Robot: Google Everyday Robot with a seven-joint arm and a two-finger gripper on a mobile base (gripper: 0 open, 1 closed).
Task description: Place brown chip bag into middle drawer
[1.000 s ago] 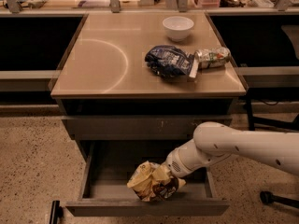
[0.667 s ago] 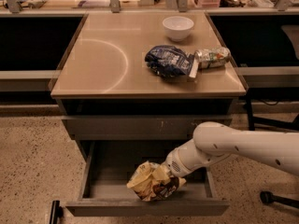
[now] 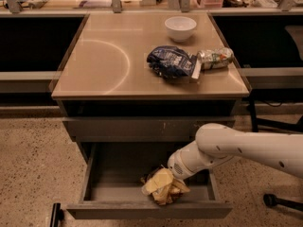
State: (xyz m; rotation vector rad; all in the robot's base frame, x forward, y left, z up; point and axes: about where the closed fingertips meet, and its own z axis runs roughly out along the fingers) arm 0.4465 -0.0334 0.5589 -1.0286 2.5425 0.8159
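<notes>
**Bag down in the drawer, release unclear**

The brown chip bag (image 3: 163, 187) sits inside the open middle drawer (image 3: 118, 174), toward 5 o'clock of its box and close behind the front panel. The white arm (image 3: 236, 148) reaches in from 3 o'clock. The tool (image 3: 174, 178) is buried at the bag's 2 o'clock edge, and I cannot tell whether it grips the bag or has let go. I judge the placing step nearly finished, since the bag looks to rest on the drawer floor. The next move calls for a withdrawal back toward 3 o'clock without dragging the crinkled bag out. On the tabletop (image 3: 104, 65), the blue bag (image 3: 171, 62), silver-green packet (image 3: 215, 58) and bowl (image 3: 180, 27) lie toward 1 o'clock. Against the frame a second ago, the bag has settled lower and the arm shows almost no shift
</notes>
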